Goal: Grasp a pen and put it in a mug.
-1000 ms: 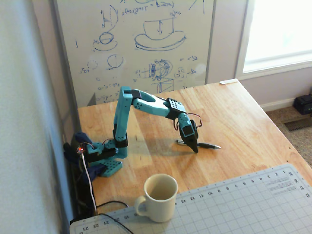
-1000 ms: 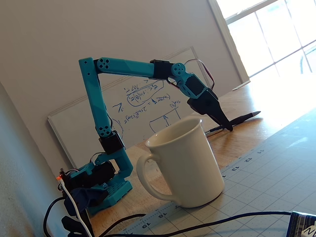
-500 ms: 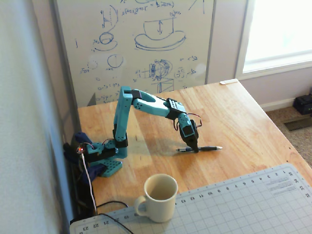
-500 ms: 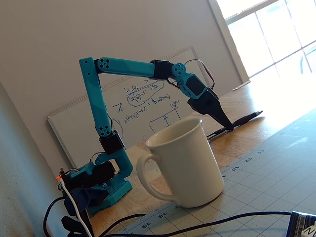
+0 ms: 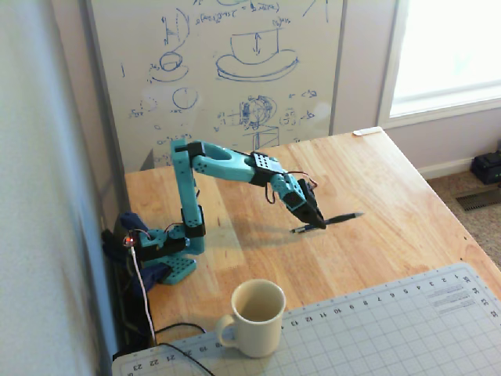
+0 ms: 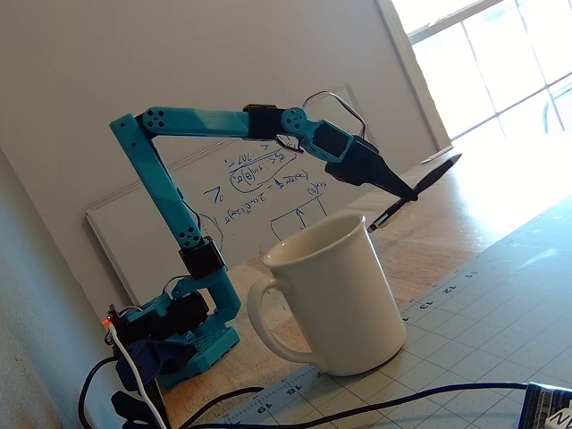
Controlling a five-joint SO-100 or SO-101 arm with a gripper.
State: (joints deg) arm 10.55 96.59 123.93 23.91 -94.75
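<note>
The dark pen [image 5: 337, 220] hangs tilted above the wooden table, with my gripper [image 5: 319, 225] shut on its middle; in the low fixed view the pen [image 6: 429, 176] slants up to the right from the gripper [image 6: 409, 196]. The cream-white mug [image 5: 256, 317] stands upright on the front left of the table, handle to the left, at the edge of the cutting mat. It fills the foreground of the low fixed view as the mug [image 6: 331, 295], nearer the camera than the gripper and below it.
A grey gridded cutting mat [image 5: 368, 329] covers the table's front. My teal arm's base [image 5: 160, 254] sits at the table's left edge with cables [image 5: 168, 337] trailing forward. A whiteboard [image 5: 227, 70] leans at the back. Bare wood [image 5: 376, 180] lies right of the gripper.
The gripper has closed on the pen and lifted it off the table; the pen now hangs tilted in the air. The arm has drawn back and up. The mug has not moved.
</note>
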